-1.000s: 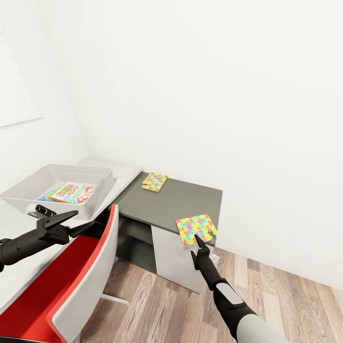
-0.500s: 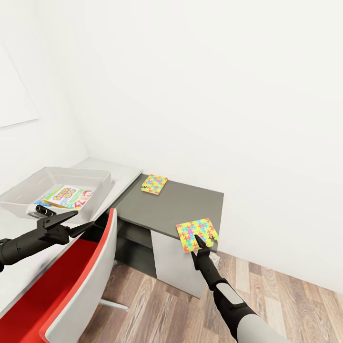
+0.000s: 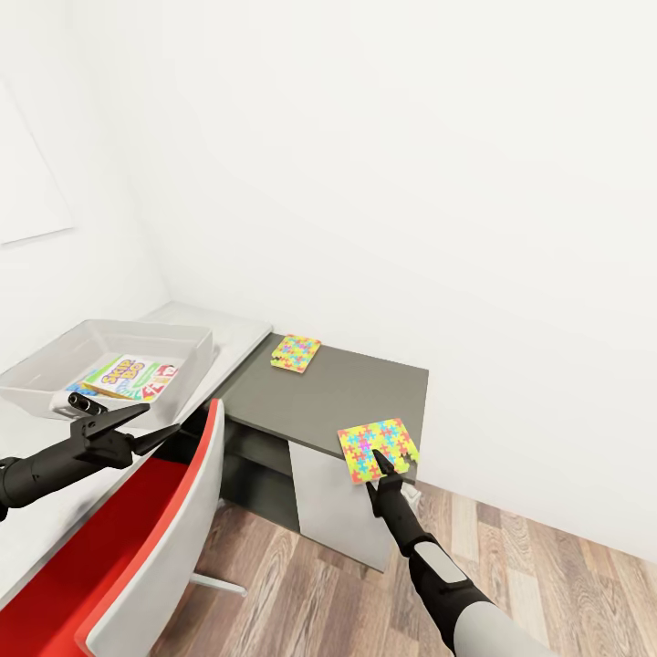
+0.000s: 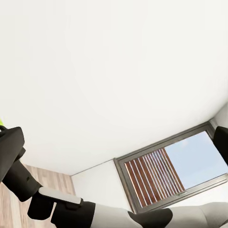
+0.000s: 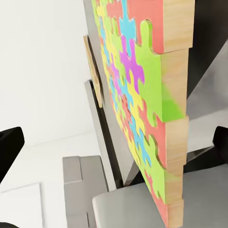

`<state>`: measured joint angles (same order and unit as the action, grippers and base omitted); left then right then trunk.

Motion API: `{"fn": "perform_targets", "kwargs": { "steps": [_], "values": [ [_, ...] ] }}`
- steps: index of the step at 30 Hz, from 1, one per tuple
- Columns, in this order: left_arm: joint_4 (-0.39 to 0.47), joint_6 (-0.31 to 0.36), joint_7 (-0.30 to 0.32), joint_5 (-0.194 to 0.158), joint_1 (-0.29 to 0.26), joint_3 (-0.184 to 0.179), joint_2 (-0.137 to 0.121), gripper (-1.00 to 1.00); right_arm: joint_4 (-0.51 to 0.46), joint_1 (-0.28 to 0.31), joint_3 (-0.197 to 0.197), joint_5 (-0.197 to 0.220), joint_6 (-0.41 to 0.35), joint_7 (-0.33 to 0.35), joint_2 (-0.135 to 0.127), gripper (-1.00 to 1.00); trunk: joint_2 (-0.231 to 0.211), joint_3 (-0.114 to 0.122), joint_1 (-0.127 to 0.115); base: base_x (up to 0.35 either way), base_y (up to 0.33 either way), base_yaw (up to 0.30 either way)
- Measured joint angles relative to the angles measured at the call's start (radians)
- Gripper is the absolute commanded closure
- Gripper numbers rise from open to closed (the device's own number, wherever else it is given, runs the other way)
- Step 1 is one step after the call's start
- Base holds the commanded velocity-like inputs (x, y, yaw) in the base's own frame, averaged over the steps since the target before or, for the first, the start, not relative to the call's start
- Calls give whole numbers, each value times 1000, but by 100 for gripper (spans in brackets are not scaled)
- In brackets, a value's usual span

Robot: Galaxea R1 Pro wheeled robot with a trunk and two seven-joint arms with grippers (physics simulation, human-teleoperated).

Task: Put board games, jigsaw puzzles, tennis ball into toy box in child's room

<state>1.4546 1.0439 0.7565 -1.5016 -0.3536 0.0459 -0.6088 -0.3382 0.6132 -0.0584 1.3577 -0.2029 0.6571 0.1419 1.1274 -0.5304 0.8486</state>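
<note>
The toy box (image 3: 46, 360) stands on the pale table (image 3: 233, 333) at the left, with a Skip-Bo board game (image 3: 132, 376) lying flat inside. One jigsaw puzzle (image 3: 296, 352) lies at the back of the dark cabinet top (image 3: 338, 392). The other jigsaw puzzle (image 3: 376, 447) overhangs that top's front right corner. My right gripper (image 3: 382, 464) is open at this puzzle's front edge. In the right wrist view the puzzle's wooden edge (image 5: 173, 118) sits between the spread fingers (image 5: 9, 149). My left gripper (image 3: 139, 425) hangs open and holds nothing, in front of the toy box.
A red chair with a grey shell (image 3: 146, 547) stands close under my left arm, against the table. White walls close off the back and left. A light grey cabinet door (image 3: 333, 511) faces the wood-plank floor (image 3: 301, 593). The left wrist view shows a dark-framed window (image 4: 166, 166).
The head view shifted slightly a second ago, moving the toy box and the table in the picture. Over the last half second nothing has moved.
</note>
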Motion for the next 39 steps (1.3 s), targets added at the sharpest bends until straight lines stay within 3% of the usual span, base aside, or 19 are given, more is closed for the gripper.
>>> {"fn": "perform_targets", "kwargs": {
  "steps": [1,12,24,34,37,39],
  "values": [
    [0,0,0,0,0,0,0,-100,0,0,0,0,0,0,0,100,0,0,0,0,0,0],
    [0,0,0,0,0,0,0,-100,0,0,0,0,-2,0,0,100,0,0,0,0,0,0],
    [0,0,0,-1,0,0,0,-100,-1,0,0,-1,-2,3,-1,100,-84,38,-46,0,0,0],
    [0,0,0,-1,0,0,0,-100,-8,0,3,-1,0,64,0,100,-154,69,-84,0,0,0],
    [0,0,0,-1,0,0,0,-100,-11,0,17,-3,-2,64,-1,100,-175,78,-96,0,0,0],
    [0,0,1,-1,0,0,0,-100,-18,0,48,-7,-6,61,-1,100,-189,85,-103,0,0,0]
  ]
}}
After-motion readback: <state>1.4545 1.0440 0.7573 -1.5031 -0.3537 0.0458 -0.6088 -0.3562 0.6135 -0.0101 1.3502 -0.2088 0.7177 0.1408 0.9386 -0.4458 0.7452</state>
